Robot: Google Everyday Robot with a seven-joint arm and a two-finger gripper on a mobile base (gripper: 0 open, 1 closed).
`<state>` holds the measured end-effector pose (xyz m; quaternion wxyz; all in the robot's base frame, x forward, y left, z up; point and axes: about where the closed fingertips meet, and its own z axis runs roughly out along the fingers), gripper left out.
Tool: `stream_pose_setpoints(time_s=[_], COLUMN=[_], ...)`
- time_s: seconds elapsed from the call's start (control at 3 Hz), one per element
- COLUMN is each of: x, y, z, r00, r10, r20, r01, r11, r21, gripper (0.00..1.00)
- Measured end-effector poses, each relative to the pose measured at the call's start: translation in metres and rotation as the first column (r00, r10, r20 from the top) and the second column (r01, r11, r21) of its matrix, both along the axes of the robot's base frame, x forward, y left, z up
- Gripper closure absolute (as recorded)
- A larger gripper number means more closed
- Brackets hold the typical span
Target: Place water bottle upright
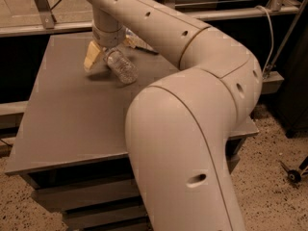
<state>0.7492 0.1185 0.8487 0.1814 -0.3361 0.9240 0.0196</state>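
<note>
The water bottle (pixel 121 67) is small, clear and ribbed. It lies tilted on the far left part of the grey table (pixel 62 124), neck up toward the gripper and base down to the right. My gripper (pixel 102 56) is at the bottle's neck and is just starting to close. One tan finger (pixel 91 56) shows to the left of the bottle. The cap and the label band are hidden by the gripper.
A second bottle with a wide white label (pixel 139 43) lies at the table's back, mostly hidden behind my arm. The arm's large elbow (pixel 183 143) covers the table's right half. A metal rail (pixel 43 29) runs behind the table.
</note>
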Motion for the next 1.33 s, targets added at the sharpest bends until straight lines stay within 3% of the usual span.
stream_pose_setpoints(time_s=[0.33, 0.67, 1.33], x=[-0.0006, -0.0019, -0.0020], y=[-0.0027, -0.0075, -0.0075], z=[-0.0092, -0.0152, -0.0092], r00=[0.9989, 0.9975, 0.9975], r10=[-0.039, -0.059, -0.059], r20=[-0.025, -0.039, -0.039], r01=[0.037, 0.056, 0.056], r11=[0.998, 0.995, 0.995], r21=[-0.052, -0.078, -0.078], gripper=[0.19, 0.50, 0.97])
